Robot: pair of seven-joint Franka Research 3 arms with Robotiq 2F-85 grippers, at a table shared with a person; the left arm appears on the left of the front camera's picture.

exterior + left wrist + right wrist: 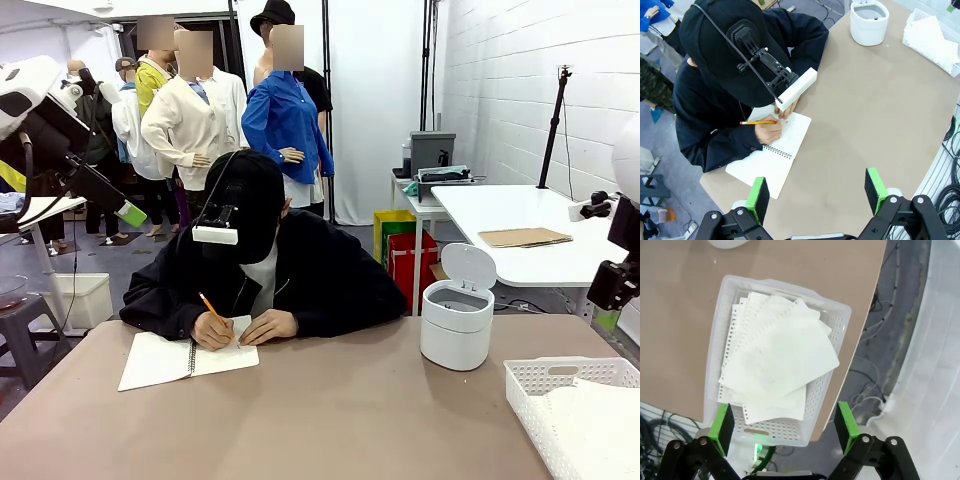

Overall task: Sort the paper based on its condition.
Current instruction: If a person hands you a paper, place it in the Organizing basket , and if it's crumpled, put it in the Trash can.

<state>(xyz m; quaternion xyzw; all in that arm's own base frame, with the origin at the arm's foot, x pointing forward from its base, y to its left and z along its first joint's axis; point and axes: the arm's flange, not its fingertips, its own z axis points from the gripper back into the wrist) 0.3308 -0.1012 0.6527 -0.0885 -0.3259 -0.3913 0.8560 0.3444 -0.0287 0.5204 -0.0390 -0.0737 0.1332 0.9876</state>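
We see the paper (780, 357) as a loose fan of white sheets with punched edges. It lies flat inside the white perforated basket (720, 315) in the middle of the right wrist view. In the front view the basket (530, 385) sits at the lower right corner of the frame.

The right claw (784, 424) hangs above this basket with its green pads spread wide and nothing between them. The left claw (817, 192), at the bottom of the left wrist view, is also spread and empty, high over the near edge of the worktop (880, 115).

We judge that several sheets are already sorted into the basket. More seem to be coming, since the person's hand (213, 330) writes with a pencil (209, 305) in a spiral notebook (160, 360) at centre left. No loose sheet lies on the bare worktop. A small white bin (457, 322) stands right of centre with its lid (468, 266) tipped up, and we cannot tell what is inside it.

The worktop (350, 420) is plain brown. Behind it, at the upper right, a white table (500, 205) carries a brown cardboard sheet (525, 237) in front of a white brick wall (510, 70).
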